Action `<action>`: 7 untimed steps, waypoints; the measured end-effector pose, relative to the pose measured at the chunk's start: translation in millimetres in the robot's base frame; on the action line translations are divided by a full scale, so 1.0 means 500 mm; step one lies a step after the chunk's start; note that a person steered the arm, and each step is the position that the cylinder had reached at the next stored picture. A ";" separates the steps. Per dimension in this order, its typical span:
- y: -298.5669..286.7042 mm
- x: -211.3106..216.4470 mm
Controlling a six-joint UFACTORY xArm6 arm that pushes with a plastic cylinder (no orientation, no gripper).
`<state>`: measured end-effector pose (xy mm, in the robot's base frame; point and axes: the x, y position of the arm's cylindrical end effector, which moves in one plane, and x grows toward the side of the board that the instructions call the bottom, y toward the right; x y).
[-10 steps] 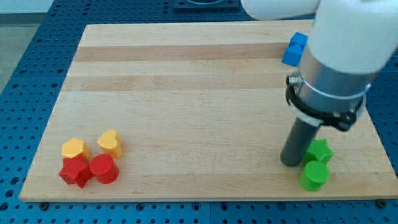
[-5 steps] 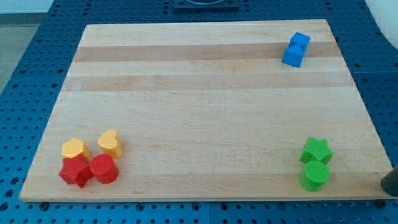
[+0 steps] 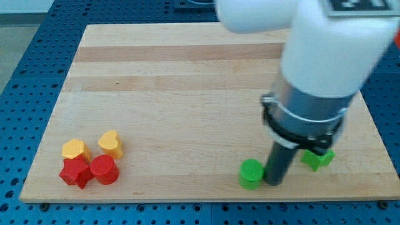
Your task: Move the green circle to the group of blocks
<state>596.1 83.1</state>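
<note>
Six blocks show on the surface (image 3: 187, 75), a pale wooden board lying on a blue perforated bench (image 3: 25, 75). My tip (image 3: 273, 182) is down near the view's bottom edge, right of centre, touching the right side of the green circle (image 3: 250, 174) — the circle sits just to the tip's left, close to the board's bottom edge. On the tip's other side, a little higher and to the view's right, lies the green star (image 3: 317, 159), its upper part hidden behind the arm's collar (image 3: 303, 128); star and circle are apart, with the rod between them. The group of blocks is far off at the view's bottom left, well apart from the circle: a yellow block (image 3: 75, 150) of rounded, unclear shape and a yellow heart (image 3: 110, 143) above, a red star (image 3: 75, 172) and a red cylinder (image 3: 104, 169) below, the two red ones touching. The arm's white and grey body fills the view's upper right and hides that corner of the board. No claw is fitted — the arm ends in the bare rod, so nothing opens or closes.
</note>
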 end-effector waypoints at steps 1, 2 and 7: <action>-0.088 0.000; -0.184 0.000; -0.362 0.046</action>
